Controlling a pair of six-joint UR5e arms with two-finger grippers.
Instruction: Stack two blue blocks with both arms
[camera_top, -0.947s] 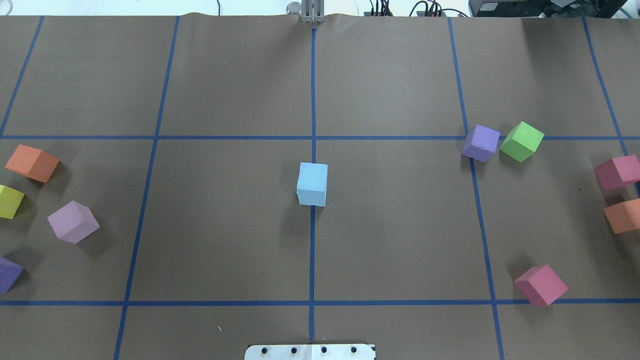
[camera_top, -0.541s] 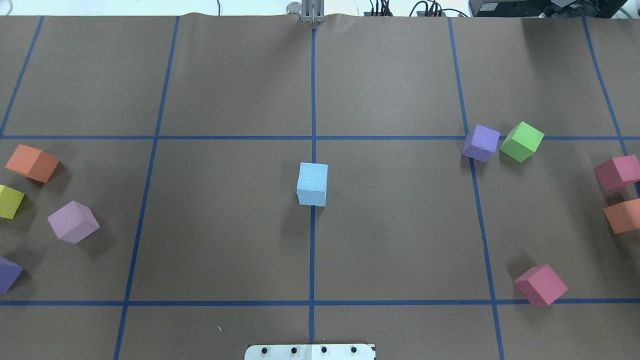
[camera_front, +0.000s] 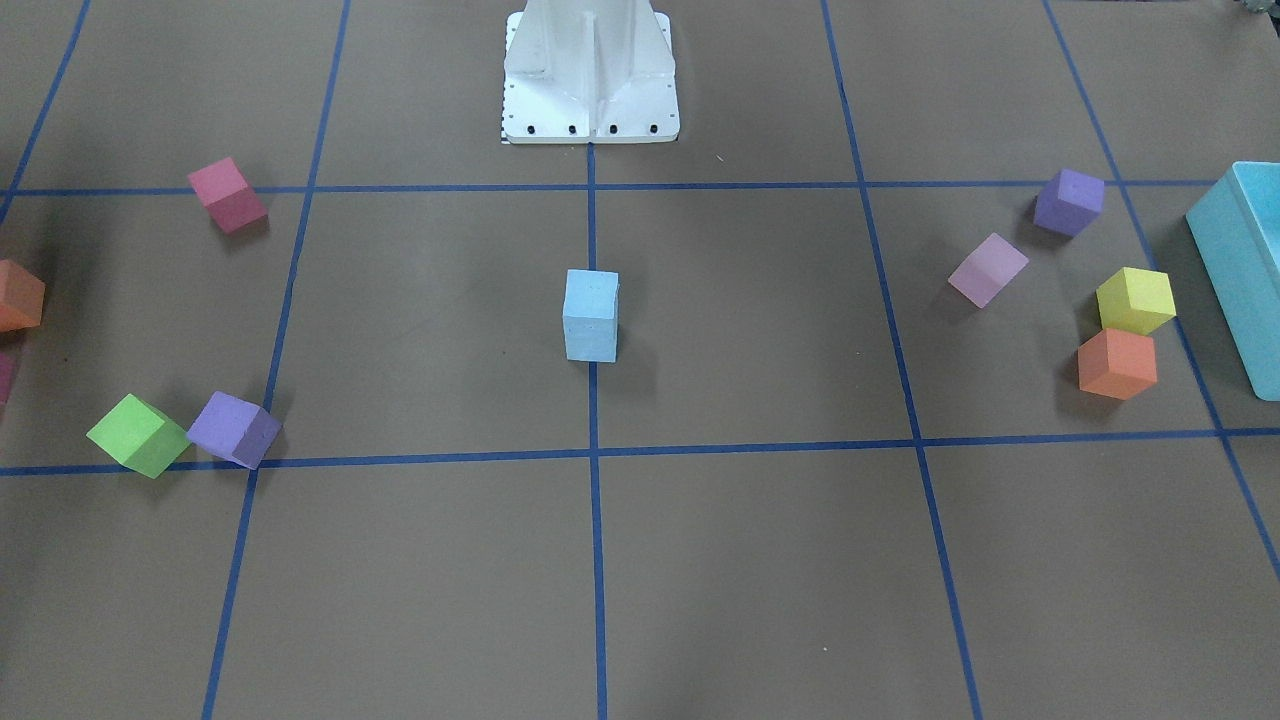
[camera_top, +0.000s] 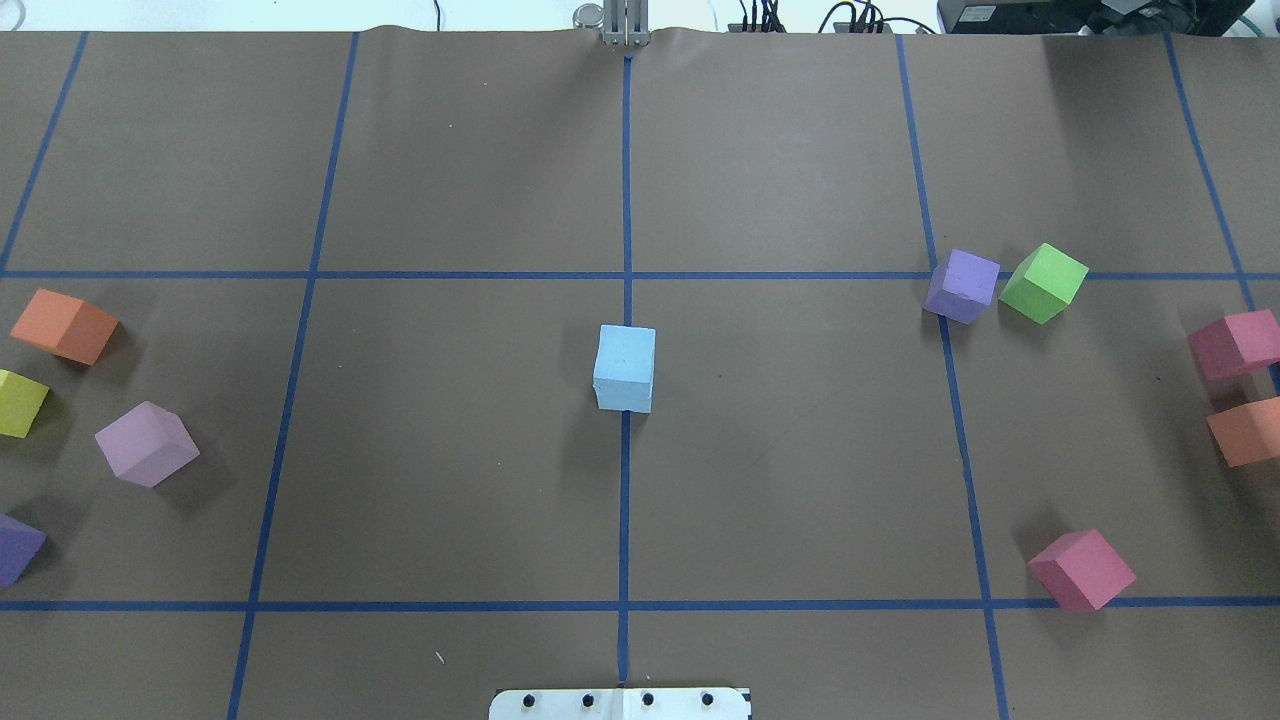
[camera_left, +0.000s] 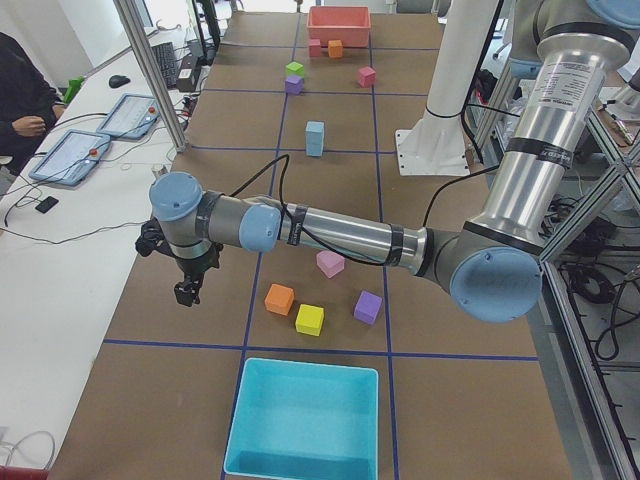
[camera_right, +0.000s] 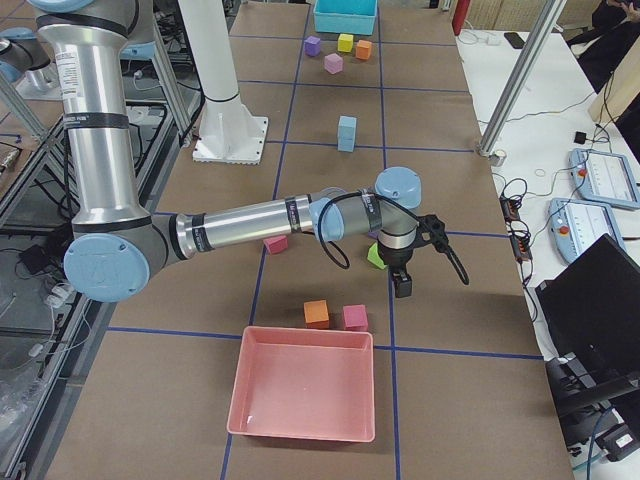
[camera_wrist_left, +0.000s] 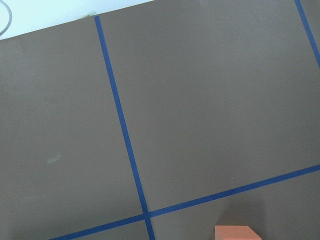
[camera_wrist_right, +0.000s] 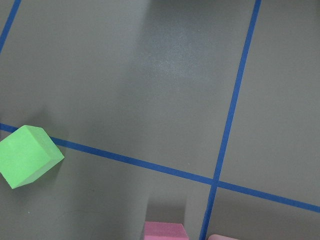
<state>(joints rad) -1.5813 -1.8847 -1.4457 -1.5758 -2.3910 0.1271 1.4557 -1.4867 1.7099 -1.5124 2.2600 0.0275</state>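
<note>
The two blue blocks stand one on top of the other as a single upright column on the centre line of the table. The column also shows in the overhead view and both side views. My left gripper hangs over the table at the left end, far from the column. My right gripper hangs near the green cube at the right end. Both show only in side views, so I cannot tell whether they are open or shut.
Orange, yellow, pink and purple cubes lie at my left end beside a teal box. Green, purple, magenta and orange cubes lie at my right end before a red tray. The white pedestal stands behind the column.
</note>
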